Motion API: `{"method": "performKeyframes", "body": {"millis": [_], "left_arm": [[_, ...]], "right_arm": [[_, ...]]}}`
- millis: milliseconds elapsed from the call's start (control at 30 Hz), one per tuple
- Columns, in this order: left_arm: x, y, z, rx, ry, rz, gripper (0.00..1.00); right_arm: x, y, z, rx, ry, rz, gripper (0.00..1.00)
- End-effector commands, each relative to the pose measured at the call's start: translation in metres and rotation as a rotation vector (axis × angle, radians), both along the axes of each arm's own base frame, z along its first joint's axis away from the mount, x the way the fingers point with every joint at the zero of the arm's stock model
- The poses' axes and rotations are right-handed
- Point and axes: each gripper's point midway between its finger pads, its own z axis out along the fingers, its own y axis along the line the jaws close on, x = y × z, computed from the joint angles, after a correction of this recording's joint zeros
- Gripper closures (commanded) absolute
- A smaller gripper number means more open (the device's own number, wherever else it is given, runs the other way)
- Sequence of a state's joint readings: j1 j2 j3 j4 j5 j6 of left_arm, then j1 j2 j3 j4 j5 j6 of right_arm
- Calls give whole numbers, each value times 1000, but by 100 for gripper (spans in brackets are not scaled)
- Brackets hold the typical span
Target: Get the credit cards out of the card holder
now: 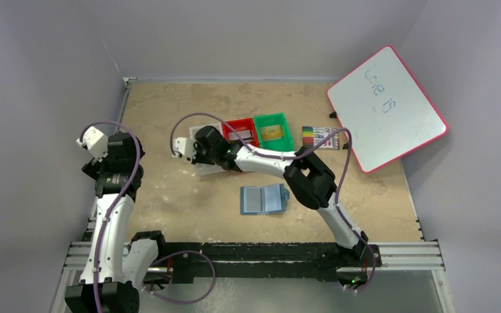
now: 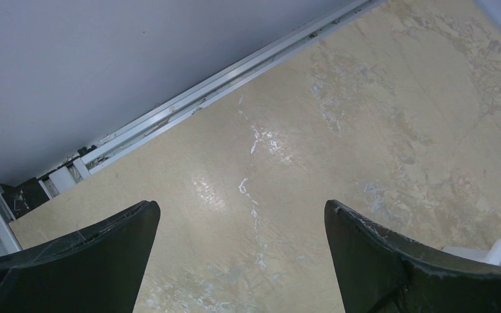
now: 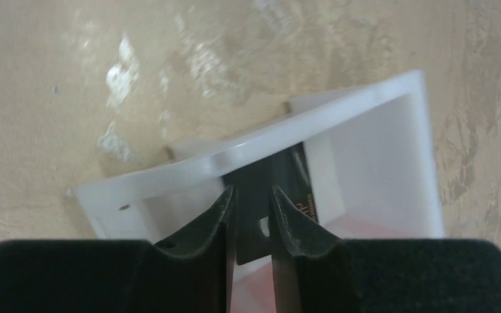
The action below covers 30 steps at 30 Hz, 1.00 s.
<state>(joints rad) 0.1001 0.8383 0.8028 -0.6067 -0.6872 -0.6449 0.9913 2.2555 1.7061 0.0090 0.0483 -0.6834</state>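
Hovering over the white bin (image 3: pixel 339 107), your right hand (image 3: pixel 252 195) has its fingers only narrowly parted and closing. A black credit card (image 3: pixel 280 171) shows through the gap, down inside the bin. Your left hand (image 2: pixel 241 254) is spread wide above the bare counter (image 2: pixel 365 130), grasping nothing. The card holder (image 1: pixel 264 199) lies unfolded on the counter beside your right arm, well apart from both hands.

Soft, even light; glare patches on the table (image 2: pixel 261 140); right-wrist view blurred.
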Motion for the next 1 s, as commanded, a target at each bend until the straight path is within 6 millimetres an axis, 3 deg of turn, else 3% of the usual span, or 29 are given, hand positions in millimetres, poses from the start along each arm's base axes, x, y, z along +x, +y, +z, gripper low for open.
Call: {"method": "performKeyframes", "body": {"millis": [0, 67, 267, 333, 467, 700, 967], "left_arm": [[5, 3, 14, 16, -48, -4, 2], [5, 3, 15, 16, -50, -5, 2], [7, 1, 14, 12, -46, -15, 2], [7, 1, 13, 11, -44, -18, 2], [7, 0, 13, 10, -43, -22, 2], [9, 0, 12, 7, -41, -28, 2], [9, -1, 12, 5, -39, -33, 2]], "right_arm": [[20, 7, 51, 245, 183, -174, 78], [23, 4, 56, 314, 283, -249, 87], [12, -3, 47, 361, 498, -467, 93], [15, -6, 46, 365, 488, -506, 95], [5, -6, 36, 340, 530, -514, 98], [-12, -10, -1, 226, 578, -528, 100], [-19, -12, -19, 173, 590, -517, 100]]}}
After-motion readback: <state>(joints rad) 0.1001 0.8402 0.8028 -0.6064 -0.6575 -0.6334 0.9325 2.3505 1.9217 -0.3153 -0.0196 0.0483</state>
